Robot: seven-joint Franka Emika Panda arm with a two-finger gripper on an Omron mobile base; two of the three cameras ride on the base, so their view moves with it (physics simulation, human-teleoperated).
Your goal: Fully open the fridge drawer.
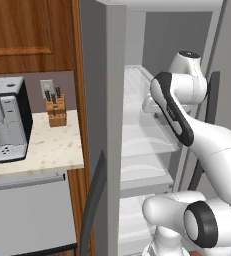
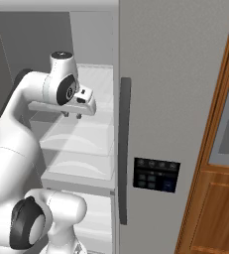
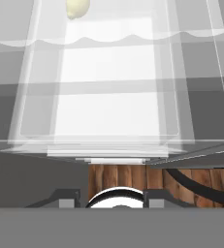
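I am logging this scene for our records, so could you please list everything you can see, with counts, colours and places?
Fridge drawer: one, translucent whitish, arched ridge on its front, inside the open fridge below the gripper.
Second bin: one, translucent, just beneath it.
Pale round item: one, yellowish, at the top of the hand view behind a clear panel; I cannot tell what it is.
Fridge doors: two, grey, each with a dark handle, one with a control panel.
Coffee machine: one, silver and black, on the pale counter.
Knife block: one, wooden, on the counter by the wall.
Cabinets: brown wood, above the counter.
Gripper: one, white with dark tips, above the drawer, holding nothing.
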